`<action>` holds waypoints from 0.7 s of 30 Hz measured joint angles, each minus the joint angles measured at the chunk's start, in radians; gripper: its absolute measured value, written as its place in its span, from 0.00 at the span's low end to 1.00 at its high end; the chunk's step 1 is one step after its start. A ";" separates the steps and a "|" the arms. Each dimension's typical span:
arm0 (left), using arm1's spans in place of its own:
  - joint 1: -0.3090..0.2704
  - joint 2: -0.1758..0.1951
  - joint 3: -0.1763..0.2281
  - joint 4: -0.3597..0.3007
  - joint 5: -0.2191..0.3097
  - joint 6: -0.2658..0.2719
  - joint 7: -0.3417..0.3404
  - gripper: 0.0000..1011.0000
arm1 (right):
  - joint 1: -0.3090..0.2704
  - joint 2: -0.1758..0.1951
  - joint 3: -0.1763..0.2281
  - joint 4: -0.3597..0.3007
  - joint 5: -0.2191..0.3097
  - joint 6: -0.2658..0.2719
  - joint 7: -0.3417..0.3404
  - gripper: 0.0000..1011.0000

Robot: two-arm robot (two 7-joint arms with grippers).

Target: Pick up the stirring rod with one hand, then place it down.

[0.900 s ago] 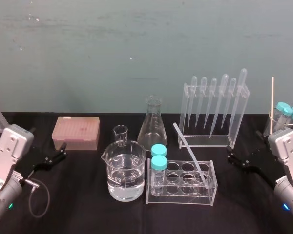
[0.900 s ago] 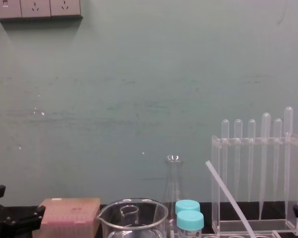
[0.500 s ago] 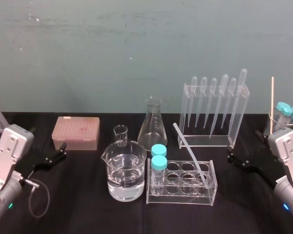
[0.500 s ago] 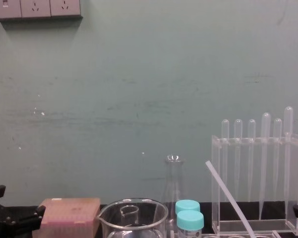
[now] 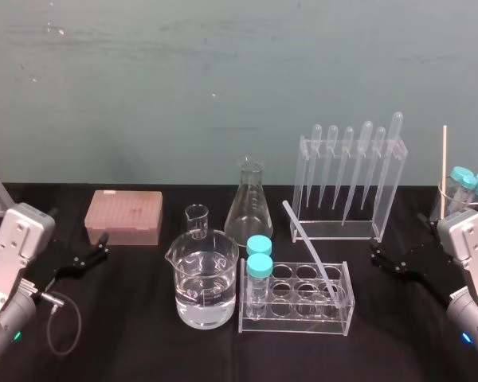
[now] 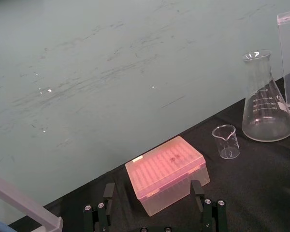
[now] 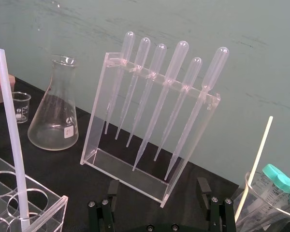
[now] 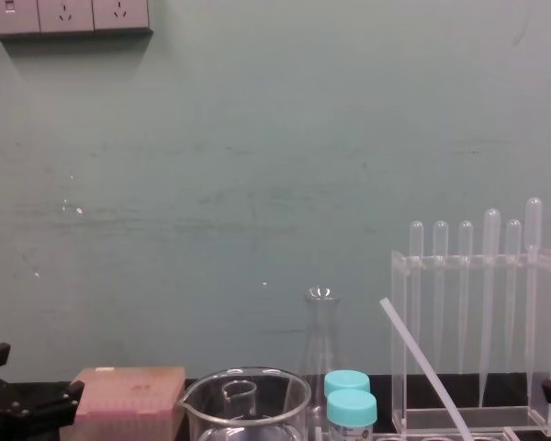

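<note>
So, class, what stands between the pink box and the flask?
A small beaker stands between box and flask, clearest in the left wrist view.

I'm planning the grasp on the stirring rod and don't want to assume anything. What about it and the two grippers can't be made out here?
Lower end of the stirring rod: in the head view the clear walls of the tube rack blur it; in the chest view the bottom edge cuts it off.
The left gripper and right gripper: jaws stand open, but the wrist views' bottom edges cut off their bases.
Markings on the flask: too small to read.
</note>
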 joint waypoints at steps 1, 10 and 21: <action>0.000 0.000 0.000 0.000 0.000 0.000 0.000 0.99 | 0.000 0.000 0.000 0.000 0.000 0.000 0.000 0.99; 0.000 0.000 0.000 0.000 0.000 0.000 0.000 0.99 | 0.000 0.000 0.000 0.000 0.000 0.000 0.000 0.99; 0.000 0.000 0.000 0.000 0.000 0.000 0.000 0.99 | 0.000 0.000 0.000 0.000 0.000 0.000 0.000 0.99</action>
